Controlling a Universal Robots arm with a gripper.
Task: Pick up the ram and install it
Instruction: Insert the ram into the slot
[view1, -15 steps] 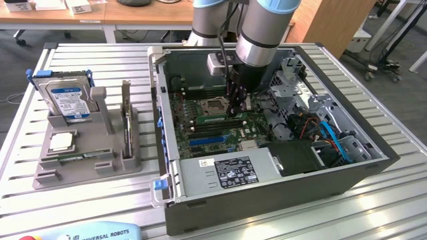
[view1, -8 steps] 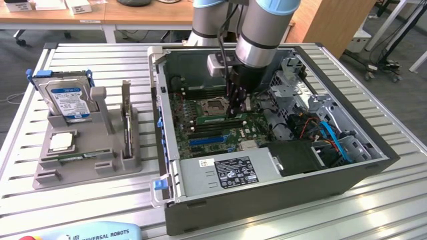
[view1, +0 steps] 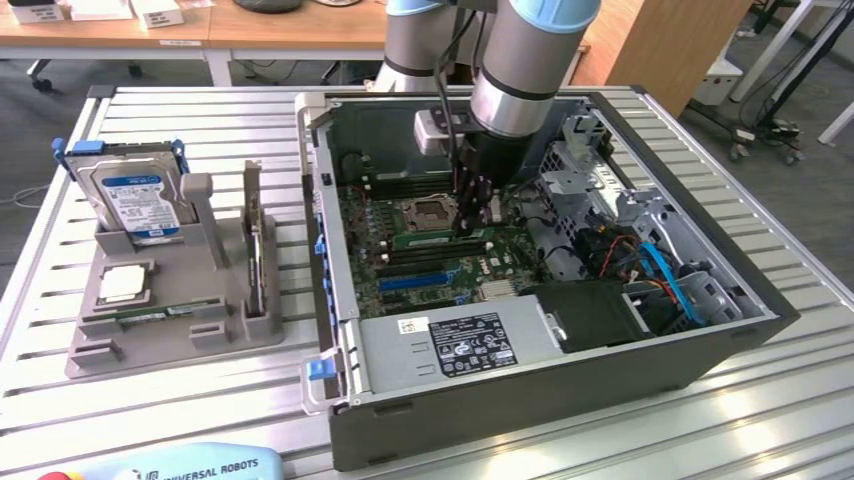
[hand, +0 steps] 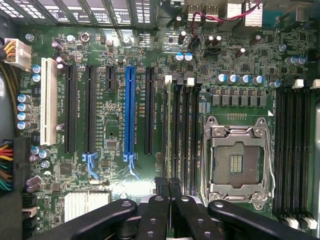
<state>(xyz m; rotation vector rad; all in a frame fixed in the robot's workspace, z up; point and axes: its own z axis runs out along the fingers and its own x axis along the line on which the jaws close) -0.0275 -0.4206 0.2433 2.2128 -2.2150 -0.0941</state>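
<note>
The motherboard (hand: 250, 65) is green with one blue slot (hand: 129, 110) and one white slot (hand: 48, 100), and the pincer (hand: 167, 184) is black.

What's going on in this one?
The arm reaches into the open case, its end effector shut and low over the memory slots beside the empty CPU socket. A thin stick, likely the ram, lies edge-on along one slot beneath it; whether it is gripped or seated is unclear.
</note>
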